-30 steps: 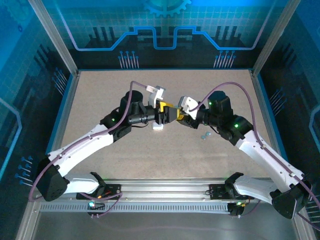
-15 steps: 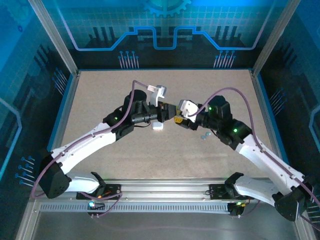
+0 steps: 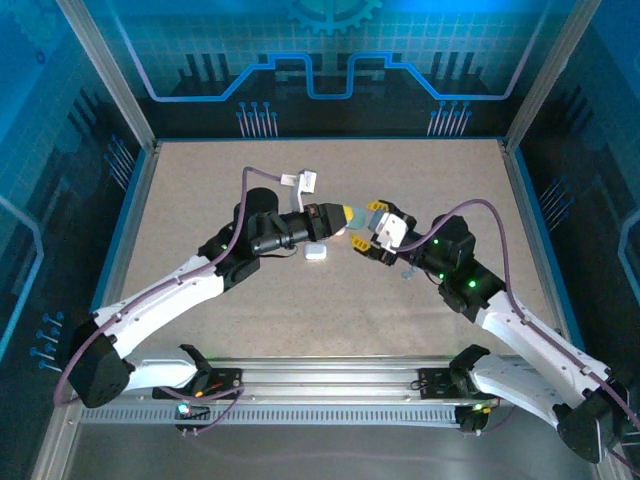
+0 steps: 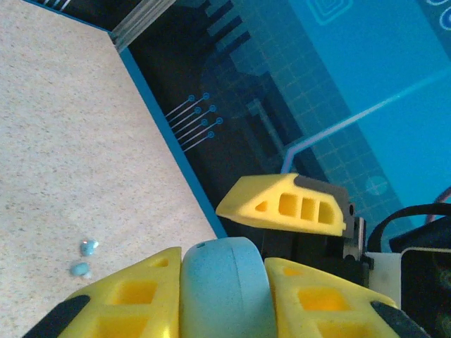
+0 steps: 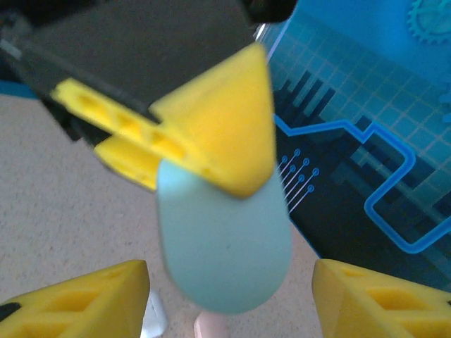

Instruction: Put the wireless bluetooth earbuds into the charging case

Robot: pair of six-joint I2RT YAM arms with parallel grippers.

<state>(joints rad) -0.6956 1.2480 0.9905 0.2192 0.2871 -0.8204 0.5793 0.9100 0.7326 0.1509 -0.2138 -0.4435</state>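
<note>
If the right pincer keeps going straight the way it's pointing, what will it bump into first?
Most likely the pale blue case. The left pincer holds it straight ahead of the open right pincer. It looks near, though exactly how near is hard to tell.

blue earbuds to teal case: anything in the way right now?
Yes. The teal case looks shut, no open cavity visible, clamped in the left pincer above the table. The blue earbuds lie loose on the table, apart from it. The right pincer is open, facing the case, holding nothing.
</note>
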